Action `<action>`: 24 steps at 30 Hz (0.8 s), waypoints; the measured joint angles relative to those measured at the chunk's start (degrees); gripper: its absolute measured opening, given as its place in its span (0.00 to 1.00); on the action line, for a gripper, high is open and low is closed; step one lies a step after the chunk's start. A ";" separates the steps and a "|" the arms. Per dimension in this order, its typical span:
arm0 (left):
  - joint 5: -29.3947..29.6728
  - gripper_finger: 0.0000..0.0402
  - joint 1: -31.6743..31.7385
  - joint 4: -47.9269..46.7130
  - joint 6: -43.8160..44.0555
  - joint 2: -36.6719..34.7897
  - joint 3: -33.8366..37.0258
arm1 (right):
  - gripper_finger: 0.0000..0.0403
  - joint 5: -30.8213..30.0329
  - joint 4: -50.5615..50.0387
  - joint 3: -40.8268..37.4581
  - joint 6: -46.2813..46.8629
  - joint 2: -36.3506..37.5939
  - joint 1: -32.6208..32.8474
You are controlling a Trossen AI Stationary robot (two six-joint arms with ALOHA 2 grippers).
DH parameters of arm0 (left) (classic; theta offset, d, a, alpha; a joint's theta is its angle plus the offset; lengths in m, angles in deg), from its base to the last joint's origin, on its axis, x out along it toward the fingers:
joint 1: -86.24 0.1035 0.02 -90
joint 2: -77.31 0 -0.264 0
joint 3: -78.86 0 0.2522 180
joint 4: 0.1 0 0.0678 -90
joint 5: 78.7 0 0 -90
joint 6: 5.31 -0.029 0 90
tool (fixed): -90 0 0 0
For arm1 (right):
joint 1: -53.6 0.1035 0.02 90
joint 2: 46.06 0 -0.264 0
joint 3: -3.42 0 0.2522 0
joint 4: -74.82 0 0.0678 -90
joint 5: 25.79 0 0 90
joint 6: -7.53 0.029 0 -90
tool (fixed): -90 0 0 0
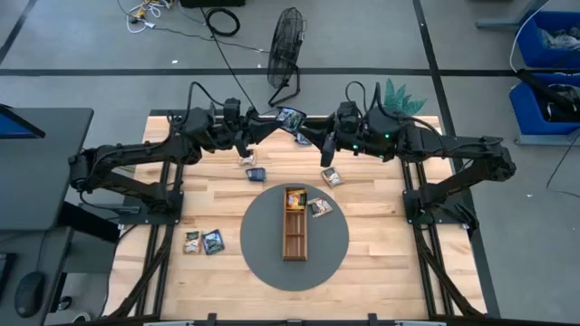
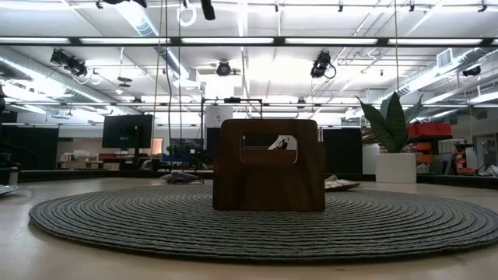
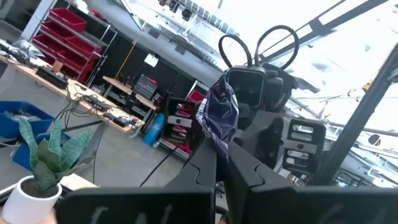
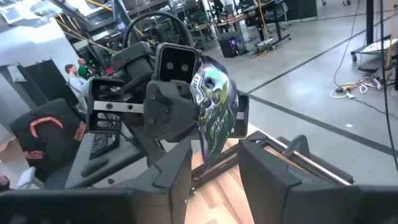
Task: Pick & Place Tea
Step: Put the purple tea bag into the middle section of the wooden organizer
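A dark blue-teal tea sachet [image 1: 290,117] is held high above the far middle of the table, where my two arms meet. My left gripper [image 3: 217,167] is shut on it. My right gripper [image 4: 214,167] faces it, open, with one finger on each side of the sachet's [image 4: 214,109] hanging part. I see no touch there. The long wooden tray [image 1: 294,226] lies on a round grey mat [image 1: 263,263] with an orange sachet [image 1: 295,198] in its far compartment. Neither gripper shows in the low view. My left gripper pinches the sachet's lower end [image 3: 219,149] between its two fingers, coming from the table's left and slanting a little upward. The sachet stands up past the fingertips, crumpled, lifted clear of the table.
Loose sachets lie on the table: two near the left front [image 1: 192,242] [image 1: 213,242], one on the mat beside the tray [image 1: 320,207], and others below the grippers [image 1: 256,173] [image 1: 332,177]. A fan [image 1: 285,41] stands beyond the far edge, and a potted plant [image 1: 399,95] stands on the table at its far right.
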 joint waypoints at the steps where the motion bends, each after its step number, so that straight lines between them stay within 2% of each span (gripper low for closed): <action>1: 0.15 0.02 -0.19 0.23 -0.14 0.00 0.00 | 0.35 0.02 0.31 0.00 0.46 -0.21 0.01; 12: 0.25 0.02 -0.55 1.13 -0.21 0.00 0.00 | 0.33 1.58 4.36 0.06 1.13 -2.20 -1.72; 16: 0.28 0.02 -0.53 1.10 -0.18 0.00 0.00 | 0.23 3.88 5.10 0.05 1.14 -2.21 -2.40; 20: 0.28 0.02 -0.53 1.11 -0.17 0.00 0.00 | 0.05 5.45 4.93 0.05 0.04 -2.21 -2.58; 24: 0.23 0.02 -0.53 1.11 -0.17 0.00 0.00 | 0.03 5.50 4.97 0.05 -0.13 -2.21 -2.57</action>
